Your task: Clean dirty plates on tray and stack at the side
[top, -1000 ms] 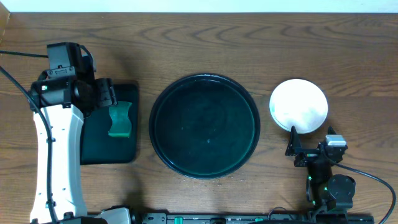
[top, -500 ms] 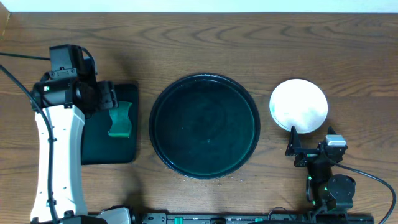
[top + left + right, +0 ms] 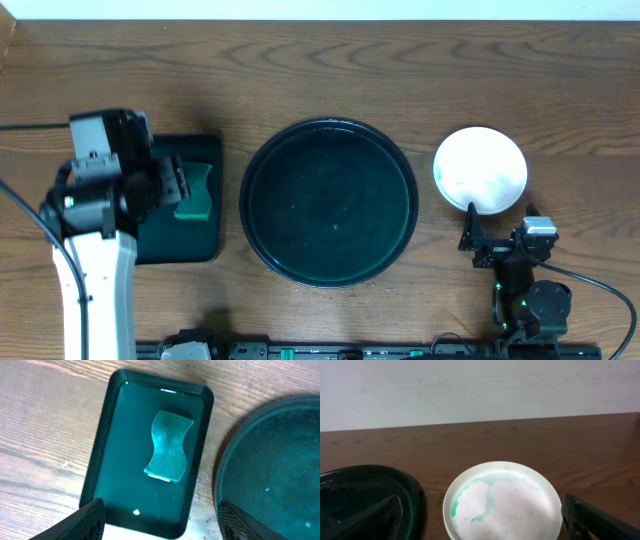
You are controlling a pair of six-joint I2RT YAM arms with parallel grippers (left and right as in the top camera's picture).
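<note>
The large round dark tray [image 3: 328, 203] lies mid-table with nothing on it; its rim also shows in the left wrist view [image 3: 280, 470] and the right wrist view [image 3: 365, 485]. To its right, on the wood, sits a white plate [image 3: 480, 170] with green smears [image 3: 502, 502]. I cannot tell whether other plates lie under it. My right gripper [image 3: 498, 232] rests just in front of the plate, open, nothing between its fingers [image 3: 487, 530]. My left gripper [image 3: 168, 186] hangs open and empty over the small rectangular tray [image 3: 162, 527].
A small rectangular dark green tray [image 3: 180, 235] lies at the left with a green sponge [image 3: 195, 190] in it [image 3: 169, 446]. The left arm's white link [image 3: 95, 290] reaches from the front edge. The right arm's base [image 3: 535, 305] is at the front right.
The left arm has drawn back toward the front edge, its gripper sliding nearer along the rectangular tray, still open. The sponge, plate and right arm have not moved.
</note>
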